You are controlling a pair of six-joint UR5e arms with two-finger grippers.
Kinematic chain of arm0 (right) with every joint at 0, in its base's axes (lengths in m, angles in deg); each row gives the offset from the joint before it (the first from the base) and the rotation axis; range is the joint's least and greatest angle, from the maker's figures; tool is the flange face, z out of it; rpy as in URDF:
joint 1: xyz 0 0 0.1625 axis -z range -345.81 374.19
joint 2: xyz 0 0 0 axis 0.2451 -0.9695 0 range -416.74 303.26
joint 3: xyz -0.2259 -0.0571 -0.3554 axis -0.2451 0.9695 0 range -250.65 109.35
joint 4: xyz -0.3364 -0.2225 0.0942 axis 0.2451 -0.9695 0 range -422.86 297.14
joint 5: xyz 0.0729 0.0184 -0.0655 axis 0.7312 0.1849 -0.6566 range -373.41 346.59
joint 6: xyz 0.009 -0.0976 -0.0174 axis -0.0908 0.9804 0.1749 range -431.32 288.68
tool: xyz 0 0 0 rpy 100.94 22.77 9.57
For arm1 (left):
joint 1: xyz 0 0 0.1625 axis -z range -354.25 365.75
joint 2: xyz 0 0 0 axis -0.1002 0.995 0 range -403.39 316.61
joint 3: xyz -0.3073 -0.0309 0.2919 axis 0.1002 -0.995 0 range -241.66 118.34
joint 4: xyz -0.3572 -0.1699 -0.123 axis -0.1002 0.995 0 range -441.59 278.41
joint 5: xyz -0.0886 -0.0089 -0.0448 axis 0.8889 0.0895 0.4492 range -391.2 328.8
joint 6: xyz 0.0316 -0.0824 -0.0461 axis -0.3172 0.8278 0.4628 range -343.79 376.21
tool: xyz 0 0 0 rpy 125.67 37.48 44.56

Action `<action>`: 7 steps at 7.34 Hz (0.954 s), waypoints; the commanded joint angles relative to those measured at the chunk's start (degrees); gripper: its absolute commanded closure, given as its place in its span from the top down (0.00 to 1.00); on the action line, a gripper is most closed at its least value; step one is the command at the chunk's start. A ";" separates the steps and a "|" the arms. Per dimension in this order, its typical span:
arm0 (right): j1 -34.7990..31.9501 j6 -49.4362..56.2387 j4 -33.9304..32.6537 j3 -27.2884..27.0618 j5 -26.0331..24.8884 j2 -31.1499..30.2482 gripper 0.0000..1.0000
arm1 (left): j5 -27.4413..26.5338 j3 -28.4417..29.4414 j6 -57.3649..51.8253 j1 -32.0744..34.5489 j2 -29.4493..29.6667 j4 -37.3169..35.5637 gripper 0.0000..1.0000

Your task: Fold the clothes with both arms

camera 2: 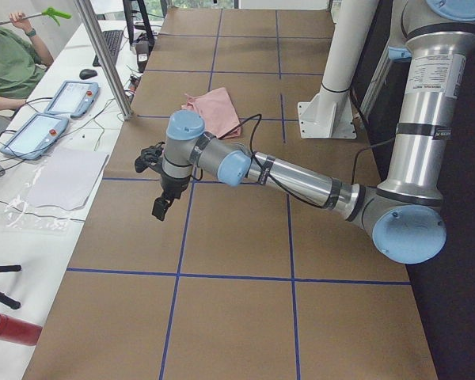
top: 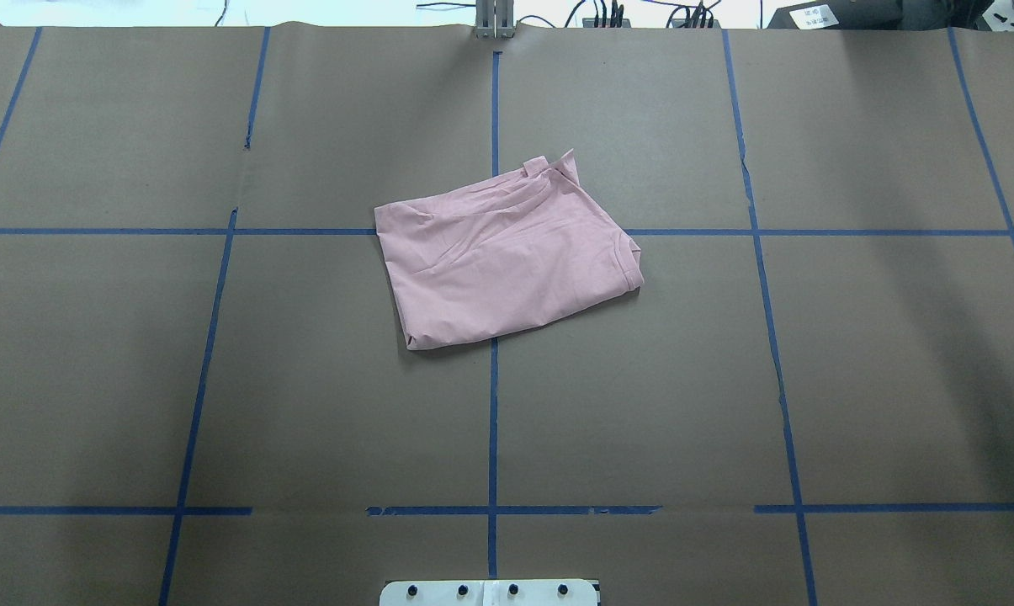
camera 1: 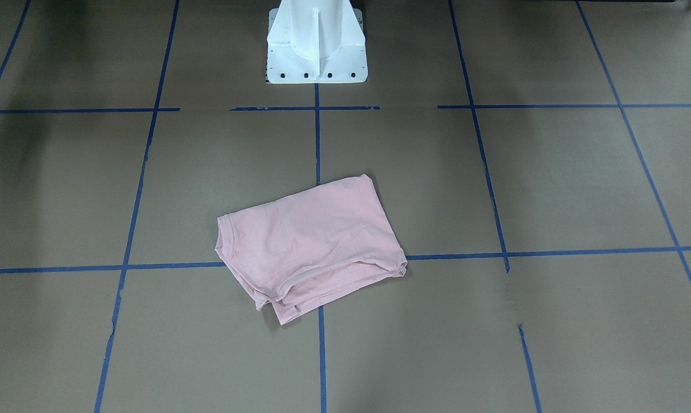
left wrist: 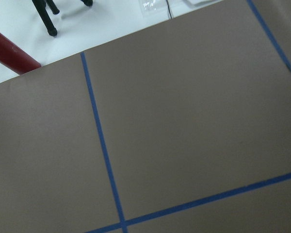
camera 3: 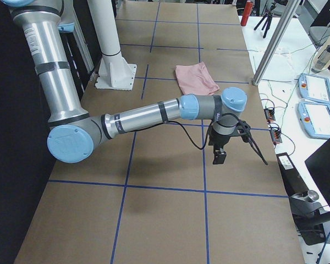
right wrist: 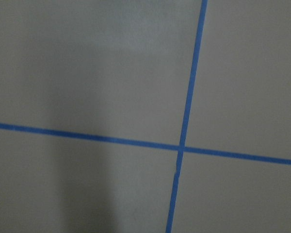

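T-shirt [top: 507, 252], folded, well apart from left claw [camera 2: 159, 208] and right claw [camera 3: 218, 157]

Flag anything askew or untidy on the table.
The folded pink T-shirt lies rotated against the blue tape grid, and a small fabric tab pokes out past its far edge, so the fold isn't clean. The tape line nearest the robot also has gaps.
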 commanded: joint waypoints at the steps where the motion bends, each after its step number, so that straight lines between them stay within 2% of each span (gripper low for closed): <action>1: -1.36 3.69 -0.02 -4.36 1.96 -4.81 1.00 | 4.63 0.48 -4.83 1.55 -4.36 -0.43 1.00; 3: -1.19 3.16 6.83 -1.48 2.14 -8.05 1.00 | 4.11 5.11 -4.92 1.46 -4.28 1.51 1.00; 4: -1.19 2.99 10.78 2.80 4.75 -8.51 1.00 | 3.33 7.58 -5.18 1.46 -4.27 1.43 1.00; 5: -1.19 2.90 12.39 5.45 8.34 -8.68 1.00 | 3.58 7.95 -5.44 1.90 -5.06 0.82 1.00; 7: -1.19 -2.08 12.58 5.39 7.94 -8.77 1.00 | 3.58 9.01 -5.44 2.34 -5.24 0.73 1.00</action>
